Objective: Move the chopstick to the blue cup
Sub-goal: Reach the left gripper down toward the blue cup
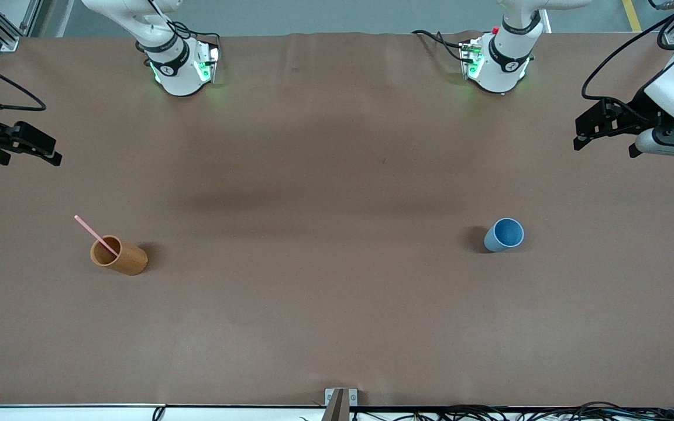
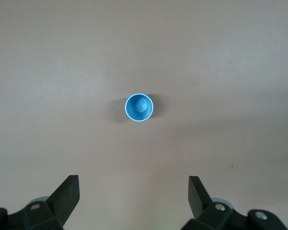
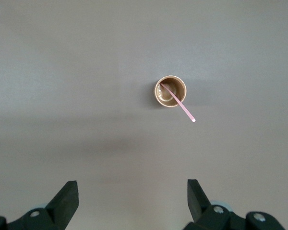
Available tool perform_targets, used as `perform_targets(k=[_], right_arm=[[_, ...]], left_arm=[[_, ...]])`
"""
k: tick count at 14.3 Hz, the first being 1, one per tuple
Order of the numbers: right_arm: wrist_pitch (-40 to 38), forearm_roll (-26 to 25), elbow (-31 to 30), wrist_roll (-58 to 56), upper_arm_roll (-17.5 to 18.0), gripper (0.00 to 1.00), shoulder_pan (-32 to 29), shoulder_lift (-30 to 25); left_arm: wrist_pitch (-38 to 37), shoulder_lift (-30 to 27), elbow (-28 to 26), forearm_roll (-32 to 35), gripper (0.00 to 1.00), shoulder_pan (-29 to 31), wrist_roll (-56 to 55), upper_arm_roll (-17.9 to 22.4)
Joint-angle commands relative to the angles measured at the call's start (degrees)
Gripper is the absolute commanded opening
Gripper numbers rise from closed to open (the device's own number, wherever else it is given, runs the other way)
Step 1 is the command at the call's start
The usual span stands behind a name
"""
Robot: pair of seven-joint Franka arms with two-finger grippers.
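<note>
The chopstick (image 1: pixel 96 235) leans in the orange-brown cup (image 1: pixel 119 255), seemingly well apart from the blue cup (image 1: pixel 504 234); both grippers spread wide, empty.

Left gripper (image 1: pixel 578 140) raised, fingers apart; right gripper (image 1: pixel 55 156) likewise, both waiting

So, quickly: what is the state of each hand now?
Left hand: open, holding nothing, above the blue cup.
Right hand: open, holding nothing.
</note>
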Motion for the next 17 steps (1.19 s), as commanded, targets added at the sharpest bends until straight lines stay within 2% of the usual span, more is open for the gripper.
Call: perform_targets(k=[1, 7, 11, 14, 17], right_arm=[[-0.63, 0.25, 0.58, -0.42, -0.53, 1.0, 0.18, 0.29], [-0.63, 0.25, 0.58, -0.51, -0.62, 1.0, 0.18, 0.29], [-0.1, 0.16, 0.67, -0.51, -0.62, 1.0, 0.36, 0.29], [0.07, 0.25, 0.58, -0.59, -0.62, 1.0, 0.45, 0.29], [0.07, 0.25, -0.73, -2.79, -0.62, 0.99, -0.08, 0.38]], left_arm=[[-1.65, 0.74, 1.81, 1.05, 1.0, 0.09, 0.3, -0.17], [-1.65, 1.0, 1.72, 0.96, 1.0, 0.09, 0.3, -0.17], [0.35, 4.33, -0.04, 0.26, 1.0, 0.62, 0.65, 1.06], [7.89, 8.12, -5.03, 0.09, 1.0, 0.7, 0.65, 2.73], [22.11, 10.93, -15.21, 0.08, 1.0, 0.62, 0.65, 2.73]])
